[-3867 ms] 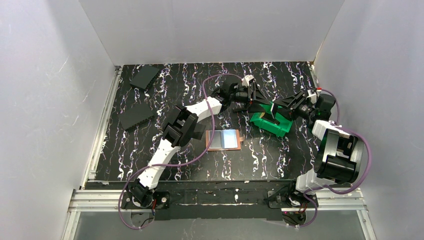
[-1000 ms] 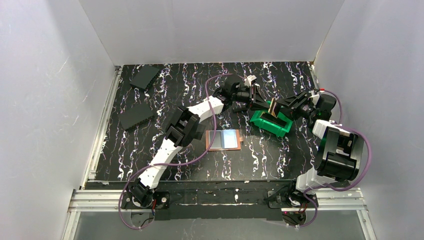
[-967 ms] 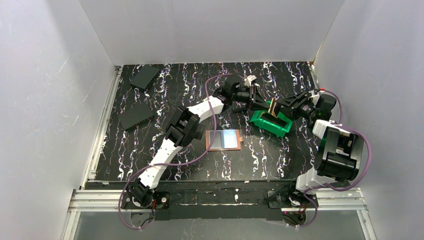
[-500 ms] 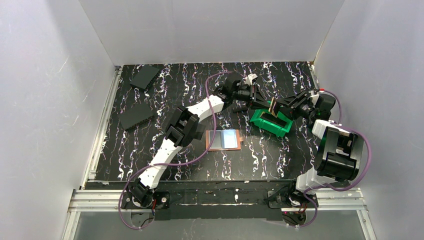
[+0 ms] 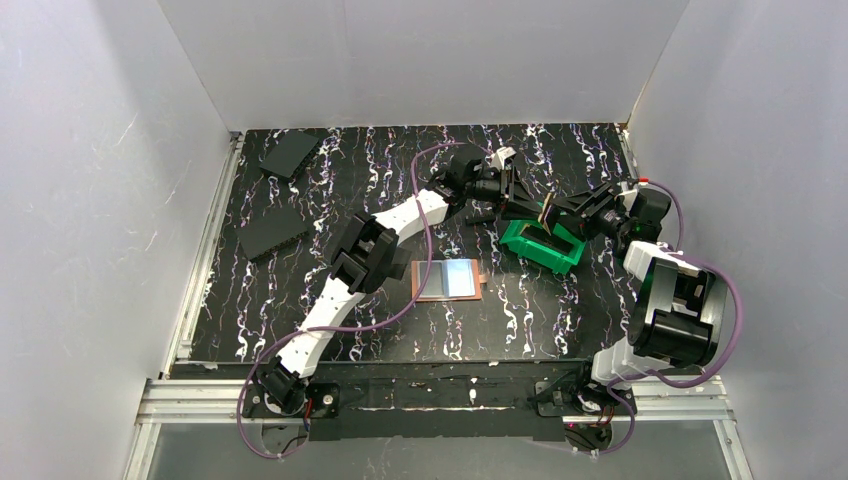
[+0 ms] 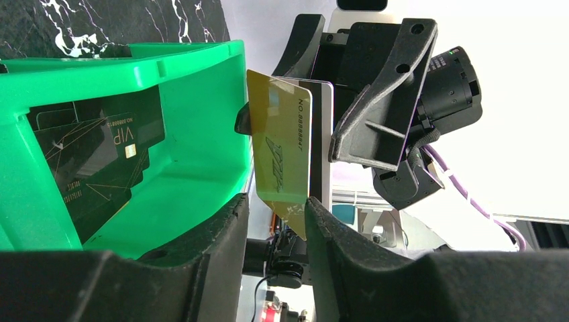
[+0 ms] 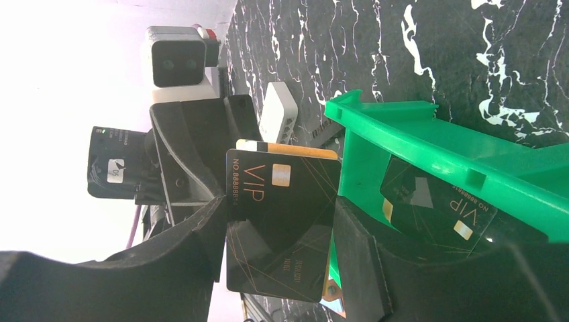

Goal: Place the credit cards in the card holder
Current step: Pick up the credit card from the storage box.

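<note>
Right pincer (image 7: 280,208) is clamping black VIP card (image 7: 285,258) and gold card (image 6: 278,154); left pincer (image 6: 276,205) straddling them, grip unclear; card holder (image 5: 448,279), 8 o'clock of green bin (image 6: 194,124), lying unfilled.

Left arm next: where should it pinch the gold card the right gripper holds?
Pinch the gold card across its faces at the free end nearest the left gripper, approaching end-on. The right gripper clamps the long edges, so only that end is open; a black card is stacked against it.

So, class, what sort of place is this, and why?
Probably a robotics test cell: white walls box in a marbled table; left arm and right arm mounted on an aluminium rail.
</note>
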